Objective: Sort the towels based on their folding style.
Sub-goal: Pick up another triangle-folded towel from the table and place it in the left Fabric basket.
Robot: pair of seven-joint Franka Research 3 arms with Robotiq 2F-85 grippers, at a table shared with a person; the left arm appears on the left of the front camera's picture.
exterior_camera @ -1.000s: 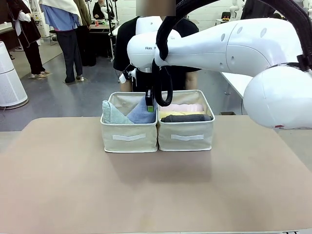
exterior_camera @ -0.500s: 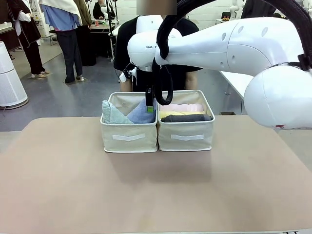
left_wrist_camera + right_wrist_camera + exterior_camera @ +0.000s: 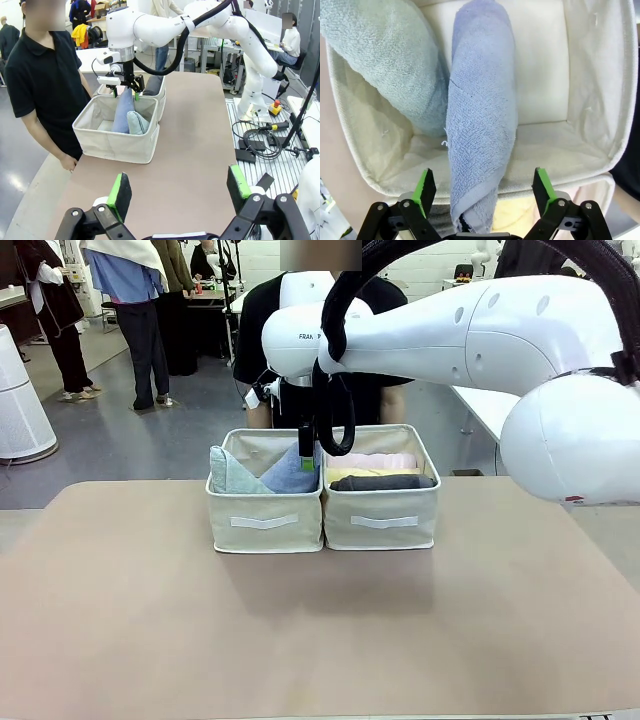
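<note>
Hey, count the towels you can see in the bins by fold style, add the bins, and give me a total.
Cone-folded towels: 2 (mint, lavender-blue)
Rolled towels in sight: 3 (pink, yellow, dark grey)
Fabric bins: 2 (left bin, right bin)
Total: 7

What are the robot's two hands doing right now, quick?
Left gripper: open, holding nothing, above the table.
Right gripper: open, jaws either side of the lavender-blue towel in the bin, not squeezing it.

Worktop (image 3: 300, 640): tan, matte surface. Two beige fabric bins sit directly on it, side by side and touching, at 12 o'clock from centre: left bin (image 3: 265, 522) at 11, right bin (image 3: 383, 520) at 1.
</note>
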